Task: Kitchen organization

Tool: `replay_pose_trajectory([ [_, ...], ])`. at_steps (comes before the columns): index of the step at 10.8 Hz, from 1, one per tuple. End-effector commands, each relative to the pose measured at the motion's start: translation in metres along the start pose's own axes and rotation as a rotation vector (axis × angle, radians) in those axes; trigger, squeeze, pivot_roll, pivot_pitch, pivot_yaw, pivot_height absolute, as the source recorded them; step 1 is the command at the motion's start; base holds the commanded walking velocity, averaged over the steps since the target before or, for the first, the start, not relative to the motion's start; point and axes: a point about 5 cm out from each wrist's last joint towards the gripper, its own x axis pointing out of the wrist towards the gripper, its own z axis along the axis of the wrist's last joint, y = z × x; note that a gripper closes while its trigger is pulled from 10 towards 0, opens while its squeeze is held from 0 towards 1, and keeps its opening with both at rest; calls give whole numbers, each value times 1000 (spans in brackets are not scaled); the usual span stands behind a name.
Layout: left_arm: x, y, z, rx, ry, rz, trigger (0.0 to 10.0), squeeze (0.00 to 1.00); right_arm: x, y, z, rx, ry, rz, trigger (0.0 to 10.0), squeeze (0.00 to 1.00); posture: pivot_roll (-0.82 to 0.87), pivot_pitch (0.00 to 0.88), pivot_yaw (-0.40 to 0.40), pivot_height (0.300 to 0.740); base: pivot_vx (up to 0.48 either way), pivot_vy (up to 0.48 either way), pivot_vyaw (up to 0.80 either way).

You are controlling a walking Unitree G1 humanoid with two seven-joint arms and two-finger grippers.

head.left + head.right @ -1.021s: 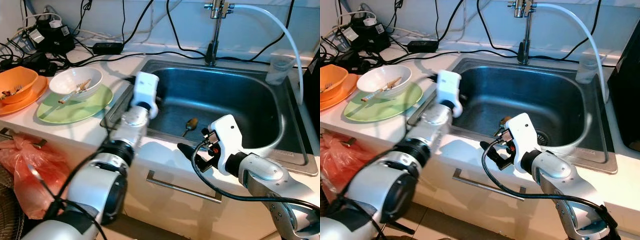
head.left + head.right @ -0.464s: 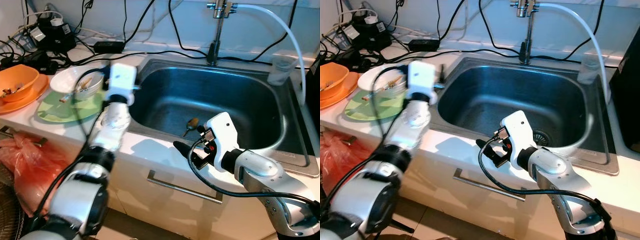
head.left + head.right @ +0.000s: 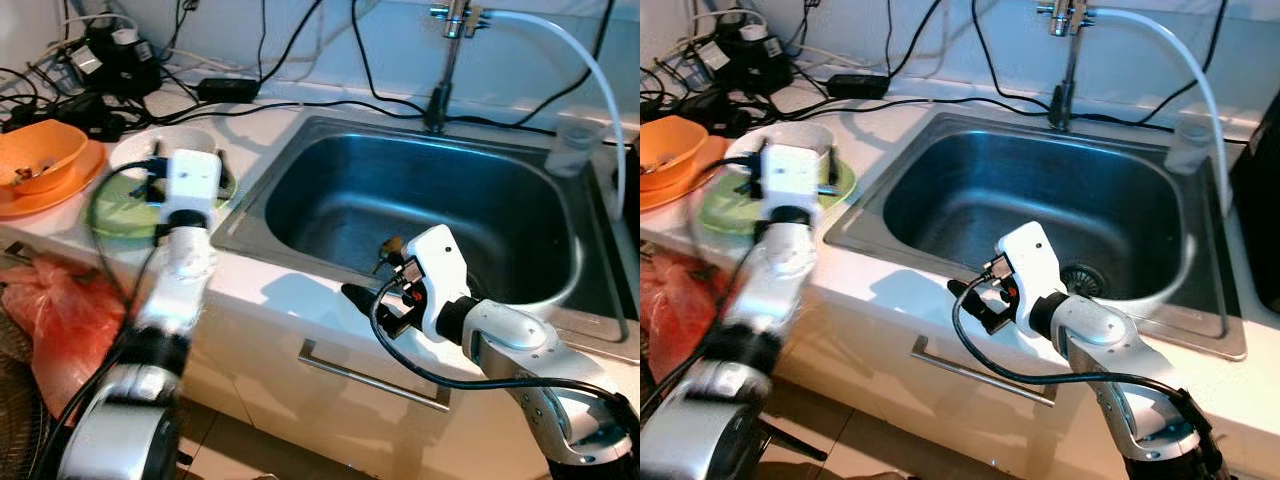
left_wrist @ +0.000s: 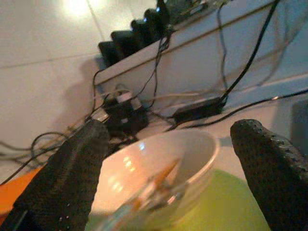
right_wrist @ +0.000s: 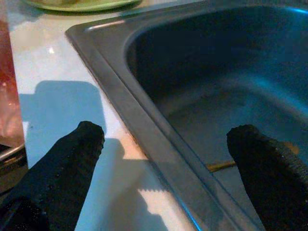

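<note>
While the left gripper (image 4: 168, 159) hovers with its two black fingers spread wide, the white bowl (image 4: 159, 178) sits directly ahead of it, framed between the fingertips and resting on the green plate (image 3: 120, 205) on the counter to the left of the sink (image 3: 300, 160). The bowl holds what appear to be utensils or scraps lying across its inside; their exact nature cannot be told. The left arm is clearly the nearer arm to the bowl, and the gripper's line of approach points toward the back wall, across the bowl's near rim. An orange bowl (image 3: 40, 155) stands further left, apart from the plate. The right gripper (image 5: 163, 149) is also parted and empty, hanging over the sink's front edge, one finger over the counter and one over the basin. A spoon (image 3: 390, 245) lies on the basin floor just beyond it. In judgement, the next move depends on the left fingers straddling the bowl's rim.
</note>
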Motion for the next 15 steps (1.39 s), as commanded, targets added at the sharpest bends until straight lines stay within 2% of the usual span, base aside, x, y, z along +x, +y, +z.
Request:
replay_pose_trajectory([
  [1, -1, 11, 1, 18, -3, 37, 10000, 0, 2, 2, 2, -11, -10, 15, 10000, 0, -20, 0, 47, 740, 0, 0, 0],
  [4, -5, 20, 3, 13, 14, 61, 10000, 0, 5, 2, 1, -18, -9, 24, 10000, 0, -9, 0, 39, 740, 0, 0, 0],
  [8, -19, 27, -17, 23, 104, 70, 10000, 0, 7, 1, 2, -24, -12, 40, 10000, 0, 2, 0, 21, 740, 0, 0, 0],
  [11, -19, 27, -22, 38, 116, 65, 10000, 0, 6, 1, 1, -27, -9, 38, 10000, 0, -9, 0, 22, 740, 0, 0, 0],
  [15, -12, 27, -13, 91, 57, 29, 10000, 0, 5, 2, 0, -24, -7, 35, 10000, 0, -11, 0, 24, 740, 0, 0, 0],
])
